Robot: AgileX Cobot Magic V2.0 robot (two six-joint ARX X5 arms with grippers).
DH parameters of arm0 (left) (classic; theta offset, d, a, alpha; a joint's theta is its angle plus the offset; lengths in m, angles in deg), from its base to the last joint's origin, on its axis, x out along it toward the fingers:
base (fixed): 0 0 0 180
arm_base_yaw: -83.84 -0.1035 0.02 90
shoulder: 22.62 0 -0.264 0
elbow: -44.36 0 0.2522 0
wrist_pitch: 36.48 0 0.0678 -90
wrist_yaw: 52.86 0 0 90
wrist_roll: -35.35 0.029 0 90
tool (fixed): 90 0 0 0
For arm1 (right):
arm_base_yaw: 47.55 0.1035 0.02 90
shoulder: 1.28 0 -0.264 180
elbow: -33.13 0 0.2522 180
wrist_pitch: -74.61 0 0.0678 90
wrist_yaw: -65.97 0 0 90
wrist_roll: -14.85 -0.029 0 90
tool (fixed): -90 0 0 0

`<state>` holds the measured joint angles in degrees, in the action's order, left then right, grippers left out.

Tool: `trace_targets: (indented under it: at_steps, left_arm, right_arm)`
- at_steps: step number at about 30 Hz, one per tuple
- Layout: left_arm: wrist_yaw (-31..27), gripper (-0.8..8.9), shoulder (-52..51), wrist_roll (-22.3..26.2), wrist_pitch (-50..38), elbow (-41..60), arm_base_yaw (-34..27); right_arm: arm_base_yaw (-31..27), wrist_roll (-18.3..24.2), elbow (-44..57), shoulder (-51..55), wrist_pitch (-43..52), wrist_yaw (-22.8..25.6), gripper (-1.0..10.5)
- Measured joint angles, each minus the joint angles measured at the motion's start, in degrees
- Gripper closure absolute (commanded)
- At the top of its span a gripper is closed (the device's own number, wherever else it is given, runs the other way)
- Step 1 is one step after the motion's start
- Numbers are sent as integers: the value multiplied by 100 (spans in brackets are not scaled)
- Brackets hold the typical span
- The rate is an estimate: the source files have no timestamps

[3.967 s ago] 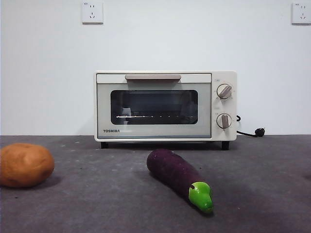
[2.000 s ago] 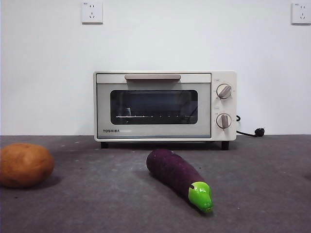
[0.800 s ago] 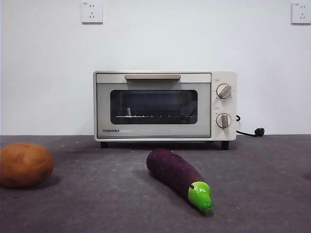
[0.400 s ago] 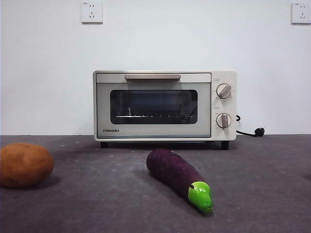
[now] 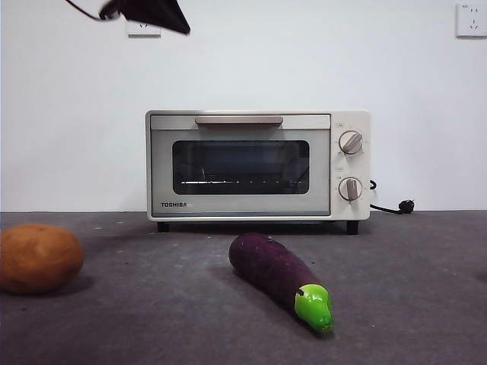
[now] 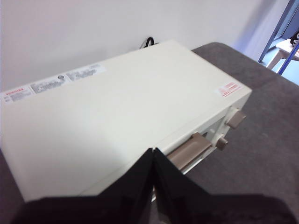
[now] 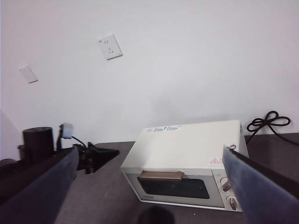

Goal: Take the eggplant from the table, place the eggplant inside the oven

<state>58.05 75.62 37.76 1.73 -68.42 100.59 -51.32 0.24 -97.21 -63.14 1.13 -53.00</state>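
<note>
The elongated dark purple toy eggplant (image 5: 280, 277) with a bright green stem cap lies on the flat dark grey speckled table (image 5: 411, 304), in the near middle, just in front of the small cream-white TOSHIBA toaster oven (image 5: 259, 166) and a little right of its centre. Its green cap points toward the near right. No gripper touches it. The oven stands at the far side against the white wall, its dark glass door shut, with the beige handle (image 5: 239, 120) along the top of the door and two round knobs (image 5: 351, 143) at the right. A round orange-brown potato (image 5: 39, 258) rests at the near left, well apart from the eggplant.

The left gripper (image 6: 154, 156) hangs above the oven's top near its left end, its two black jaws pressed together; in the front view it shows as a dark tip at the upper left. The right gripper (image 7: 149, 186) waits high and nearer the front, its jaws spread wide, holding nothing.
</note>
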Motion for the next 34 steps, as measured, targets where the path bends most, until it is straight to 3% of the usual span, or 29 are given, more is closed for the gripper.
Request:
trace_targets:
  at_steps: [18,34]
  left_arm:
    - [7,819,1147,24,-564,0,208]
    - [-251,819,1373,304,-516,-42,426]
  right_arm:
    - [0,2,0,-42,-85,-2,380]
    - [101,46,0,-111,-291,-2,381]
